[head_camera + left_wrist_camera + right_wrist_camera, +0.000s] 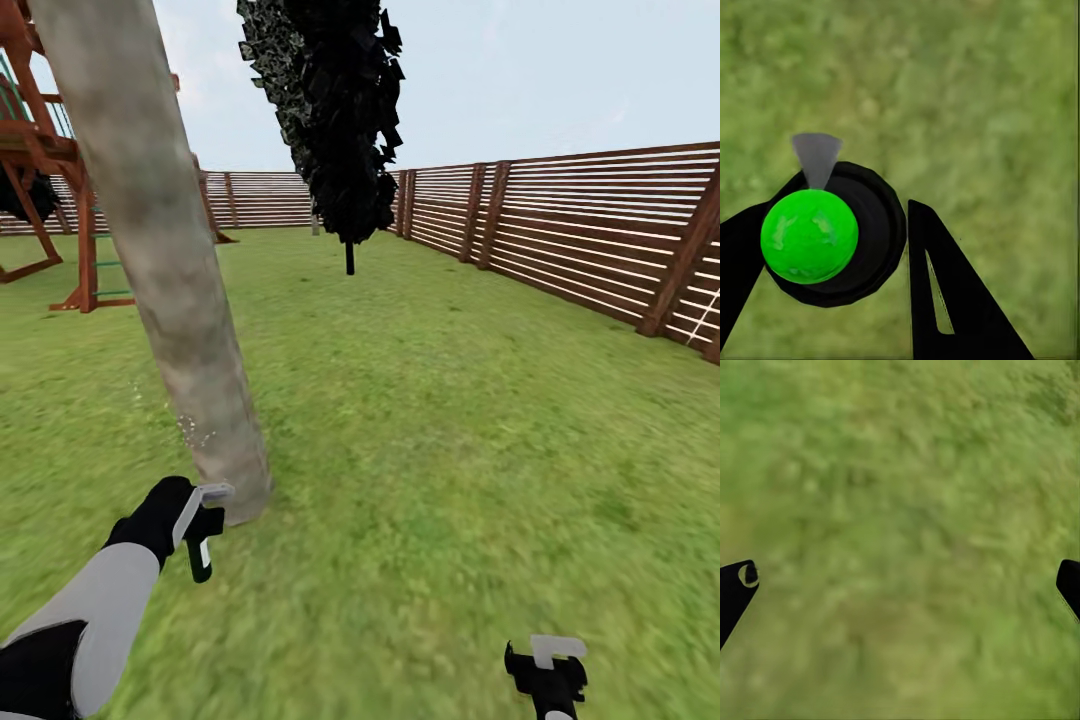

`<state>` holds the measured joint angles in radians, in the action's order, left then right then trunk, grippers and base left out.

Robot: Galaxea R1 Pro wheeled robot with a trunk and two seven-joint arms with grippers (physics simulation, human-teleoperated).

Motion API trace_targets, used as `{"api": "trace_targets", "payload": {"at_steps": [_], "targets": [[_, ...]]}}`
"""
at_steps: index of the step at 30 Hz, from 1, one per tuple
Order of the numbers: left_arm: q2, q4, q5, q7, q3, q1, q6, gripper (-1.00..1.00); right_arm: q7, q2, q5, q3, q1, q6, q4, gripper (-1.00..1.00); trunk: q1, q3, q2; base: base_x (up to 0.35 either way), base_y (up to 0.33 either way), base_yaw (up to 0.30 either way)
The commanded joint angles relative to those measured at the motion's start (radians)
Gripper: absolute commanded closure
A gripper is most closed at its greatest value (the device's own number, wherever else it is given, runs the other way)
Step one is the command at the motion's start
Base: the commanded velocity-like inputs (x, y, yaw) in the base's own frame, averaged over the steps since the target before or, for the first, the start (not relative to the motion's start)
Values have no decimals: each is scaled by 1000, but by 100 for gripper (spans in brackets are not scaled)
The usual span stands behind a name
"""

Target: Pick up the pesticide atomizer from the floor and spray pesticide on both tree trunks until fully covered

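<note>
One wide lawn [450,420] of blurry green grass runs out to a red-brown slat fence [590,225] under a pale sky. A thick, pale, mottled tree trunk [165,250] leans up from the grass; beyond it and toward the fence stands a narrow black tree [335,110] on a thin dark stem, and on the trunk's far side from the fence is a red-brown wooden play frame [50,170]. A few pale specks hang against the trunk low down.

The trunk's crown is cut off by the frame's top edge, and the play frame is partly hidden behind the trunk.

Close to the trunk's foot, the left gripper [190,520] pinches the spray bottle [200,555], whose light grey head sits just beside the bark. From the left wrist, the bottle [832,236] appears as a dark round shape with a bright green disc, caught between the black fingers [945,300]. The right gripper [548,668] hangs over bare grass, well away from the trunk, its fingers [735,589] spread wide and holding nothing.
</note>
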<state>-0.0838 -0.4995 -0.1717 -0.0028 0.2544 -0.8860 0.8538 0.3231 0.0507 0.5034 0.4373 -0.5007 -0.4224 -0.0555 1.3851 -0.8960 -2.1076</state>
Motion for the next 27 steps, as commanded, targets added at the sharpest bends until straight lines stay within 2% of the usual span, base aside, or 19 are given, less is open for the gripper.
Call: {"api": "trace_targets", "payload": {"at_steps": [1,7,10,13,15,17,22,25,27], "targets": [[1,1,-5,0,5,-1,4,100,4,0,11,8,-1,-3,2,-100,0,-1,0,237,-178,12],[-1,6,-5,-2,5,9,4,100,4,1,11,8,-1,-3,2,-100,0,-1,0,173,-100,18],[-4,-12,-5,-1,7,12,5,100,5,1,11,8,-1,-3,2,-100,0,-1,0,14,-5,237],[-1,-44,-5,0,7,6,9,100,5,1,11,8,-1,-4,2,-100,0,-1,0,-1,0,273],[2,-96,-5,1,8,0,15,100,5,1,11,8,-1,-4,2,-100,0,-1,0,-228,88,276],[3,-105,-5,1,5,-5,28,100,5,0,11,8,-1,-3,2,-100,0,-1,0,-295,94,277],[27,-109,-6,-1,3,-101,122,100,5,1,11,8,-1,-3,2,-100,0,-1,0,-239,46,193],[31,-109,-5,-2,4,-153,141,100,4,2,12,8,-1,-4,2,-100,0,-1,0,-31,4,22],[44,-99,-4,-2,5,-204,145,100,4,4,13,7,-1,-4,2,-100,0,-1,0,-4,1,3]]}}
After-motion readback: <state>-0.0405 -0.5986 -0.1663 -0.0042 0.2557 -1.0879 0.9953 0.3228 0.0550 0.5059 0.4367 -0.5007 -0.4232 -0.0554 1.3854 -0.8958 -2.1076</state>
